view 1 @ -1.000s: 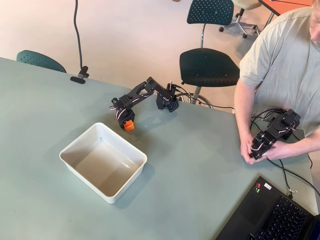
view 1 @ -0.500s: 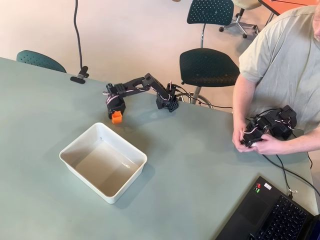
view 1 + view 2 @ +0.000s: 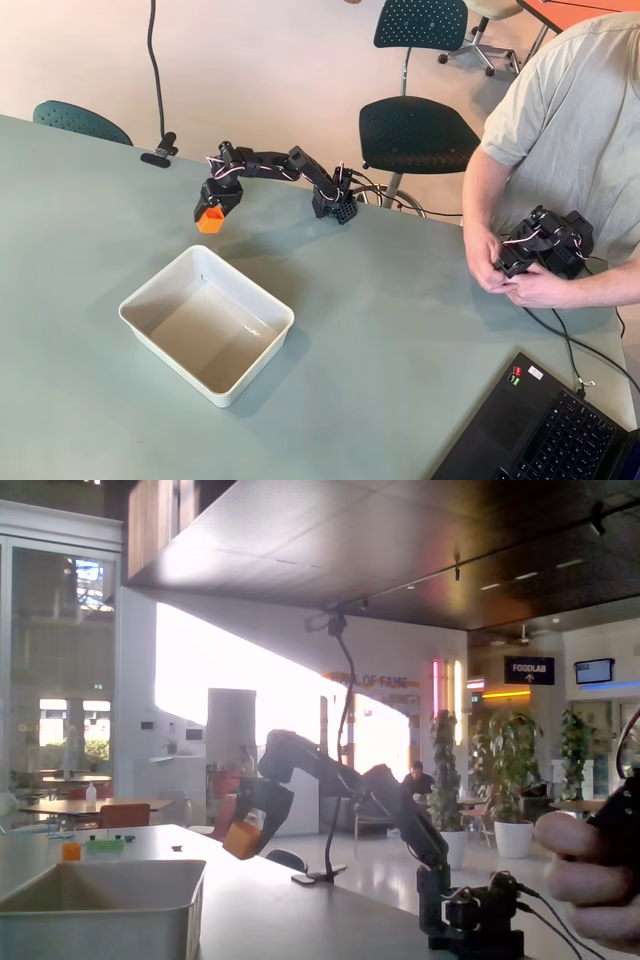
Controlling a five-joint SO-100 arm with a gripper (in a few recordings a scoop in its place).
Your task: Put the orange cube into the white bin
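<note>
Glossy plastic white bin (image 3: 206, 325) (matt table (image 3: 400, 330))

Orange cube (image 3: 210, 220); white bin (image 3: 150, 295); black end effector (image 3: 213, 207); grey-green table (image 3: 400, 330).

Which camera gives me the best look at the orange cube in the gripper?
The overhead view: the orange cube shows bright and sharp at the gripper tip, beyond the white bin. In the fixed view the cube is backlit and dim, held above the table.
</note>
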